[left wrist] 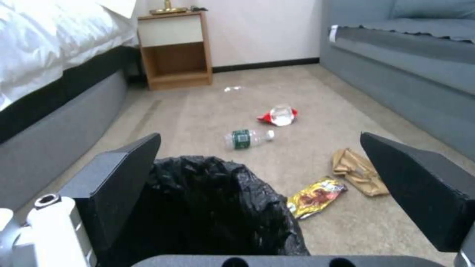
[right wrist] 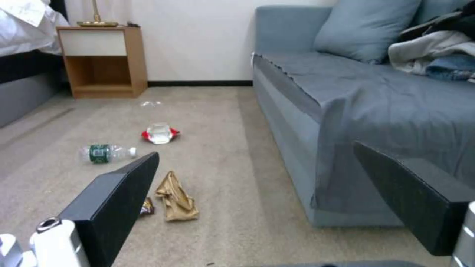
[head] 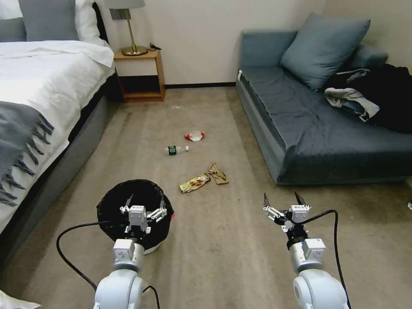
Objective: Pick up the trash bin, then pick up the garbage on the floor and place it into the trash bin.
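Here the left gripper (head: 145,205), jaws spread and empty, hovers directly above the trash bin (head: 112,201), far nearer it than the open right gripper (head: 283,201); the garbage (head: 194,183) lies ahead, between both.

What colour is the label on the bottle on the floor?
Green. The bottle itself is clear; the left wrist view shows it best.
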